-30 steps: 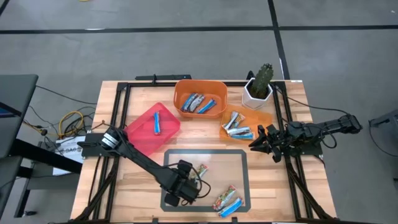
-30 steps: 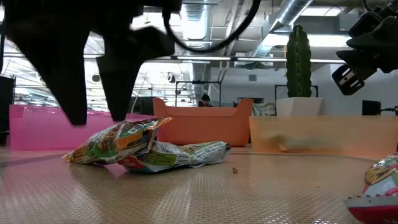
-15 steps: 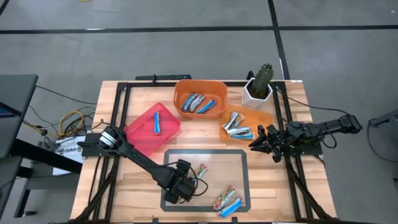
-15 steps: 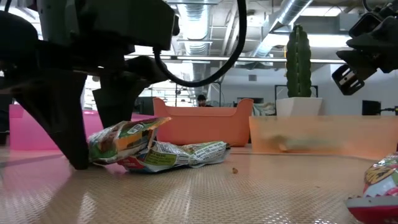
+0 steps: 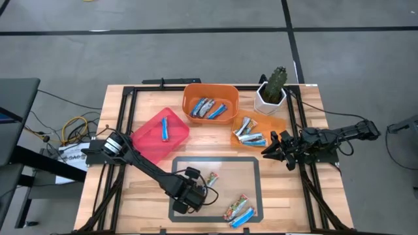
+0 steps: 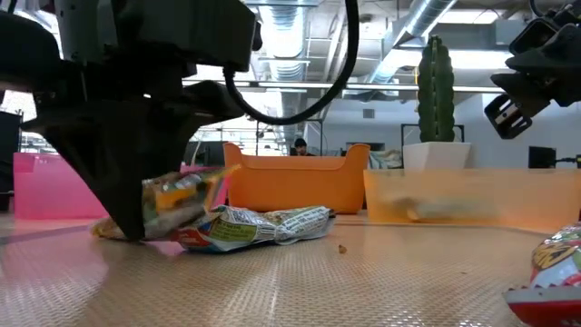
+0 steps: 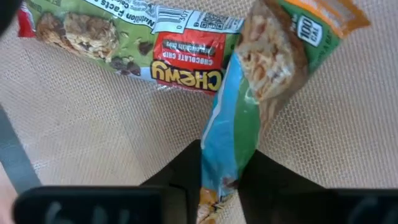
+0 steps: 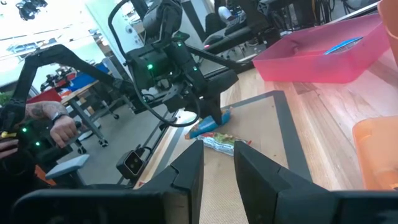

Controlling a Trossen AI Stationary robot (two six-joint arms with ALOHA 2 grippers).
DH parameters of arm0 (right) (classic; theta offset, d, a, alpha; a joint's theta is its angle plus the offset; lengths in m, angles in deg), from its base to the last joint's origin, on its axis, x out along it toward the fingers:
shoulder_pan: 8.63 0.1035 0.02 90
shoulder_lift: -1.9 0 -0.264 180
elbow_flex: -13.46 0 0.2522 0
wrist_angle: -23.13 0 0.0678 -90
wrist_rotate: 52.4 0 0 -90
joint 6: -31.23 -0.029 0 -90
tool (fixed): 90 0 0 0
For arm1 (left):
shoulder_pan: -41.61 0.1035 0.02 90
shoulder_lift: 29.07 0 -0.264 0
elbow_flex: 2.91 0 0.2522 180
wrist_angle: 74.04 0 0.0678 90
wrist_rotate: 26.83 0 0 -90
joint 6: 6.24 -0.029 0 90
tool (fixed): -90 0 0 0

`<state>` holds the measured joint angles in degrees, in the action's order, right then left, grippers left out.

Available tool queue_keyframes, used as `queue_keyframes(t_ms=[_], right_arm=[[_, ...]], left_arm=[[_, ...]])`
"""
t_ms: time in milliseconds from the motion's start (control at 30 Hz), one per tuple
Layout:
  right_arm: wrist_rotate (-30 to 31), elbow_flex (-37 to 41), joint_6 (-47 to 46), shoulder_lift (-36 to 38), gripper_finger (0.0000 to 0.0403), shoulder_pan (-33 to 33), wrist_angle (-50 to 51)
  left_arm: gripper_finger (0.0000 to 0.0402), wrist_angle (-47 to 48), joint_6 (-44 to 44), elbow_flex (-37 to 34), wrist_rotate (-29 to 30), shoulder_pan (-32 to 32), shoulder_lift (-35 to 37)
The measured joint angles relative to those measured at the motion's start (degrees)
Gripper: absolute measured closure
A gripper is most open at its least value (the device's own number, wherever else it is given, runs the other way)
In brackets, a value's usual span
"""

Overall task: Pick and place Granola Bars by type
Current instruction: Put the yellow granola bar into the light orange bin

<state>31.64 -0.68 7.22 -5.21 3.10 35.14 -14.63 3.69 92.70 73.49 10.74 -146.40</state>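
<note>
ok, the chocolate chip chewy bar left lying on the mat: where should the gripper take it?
Grip the chocolate chip chewy bar across its narrow width at mid-length, coming straight down. It lies flat on the mat, long sides exposed. The left gripper is closing on the green-and-blue bar that overlaps one end, so avoid that end.

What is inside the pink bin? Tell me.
The pink bin holds one blue bar, lying on its floor. In the low view only the bin's wall shows, so the bar is covered there.

Bright, even overhead light; low view's foreground blurred.
</note>
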Motion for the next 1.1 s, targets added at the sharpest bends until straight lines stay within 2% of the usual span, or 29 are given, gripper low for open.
queue_keyframes(t_ms=[133, 333, 500, 833, 1100], right_arm=[[0.0, 0.0, 0.0, 0.0, 0.0321, 0.0, 0.0], [0.0, 0.0, 0.0, 0.0, 0.0321, 0.0, 0.0], [0.0, 0.0, 0.0, 0.0, 0.0321, 0.0, 0.0], [0.0, 0.0, 0.0, 0.0, 0.0321, 0.0, 0.0], [0.0, 0.0, 0.0, 0.0, 0.0321, 0.0, 0.0]], left_arm=[[0.0351, 1.4, 0.1, 0.0, 0.0, 0.3, 1.5], [0.0356, 2.8, 2.7, 0.0, 1.1, 1.7, 5.7], [0.0355, -0.6, 4.8, 0.0, 6.9, 4.6, 8.9], [0.0356, -20.2, 6.2, 0.0, 18.6, 15.2, 9.8], [0.0356, -40.2, 6.4, 0.1, 20.0, 24.5, 8.4]])
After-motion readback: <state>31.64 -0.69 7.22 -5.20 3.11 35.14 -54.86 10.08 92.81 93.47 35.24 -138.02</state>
